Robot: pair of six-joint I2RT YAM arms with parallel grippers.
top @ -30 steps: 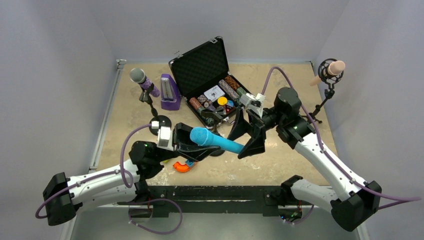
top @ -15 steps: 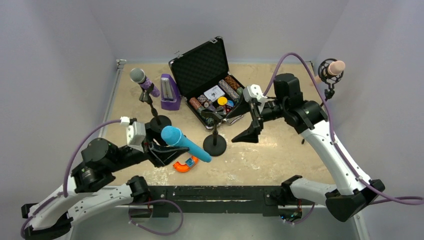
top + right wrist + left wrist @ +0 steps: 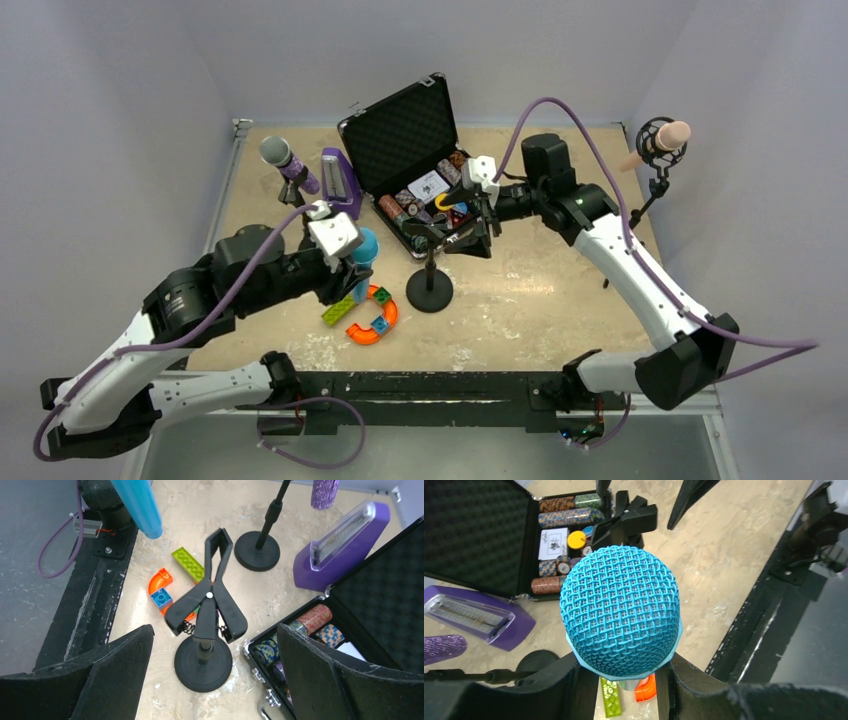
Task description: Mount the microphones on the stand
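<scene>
My left gripper (image 3: 621, 680) is shut on the bright cyan-blue microphone (image 3: 619, 610), held upright with its mesh head toward the wrist camera. From above, this microphone (image 3: 363, 250) stands left of the black clip stand (image 3: 430, 290). That stand's spring clip (image 3: 212, 580) is empty. My right gripper (image 3: 215, 630) hangs open just above the stand, one finger on either side of its clip. The glittery purple microphone (image 3: 285, 160) sits in a stand at the back left. At the far right, a third stand holds the pale pink microphone (image 3: 668, 138).
An open black case (image 3: 410, 130) with poker chips stands at the back centre, close behind the right gripper. A purple metronome-shaped box (image 3: 338, 185) is beside the purple microphone's stand. A green brick (image 3: 340, 308) and an orange curved toy (image 3: 375, 325) lie near the front.
The left arm has drawn back to the left and turned the cyan microphone from lying across to upright. The right gripper has opened wider and moved back over the clip stand.
</scene>
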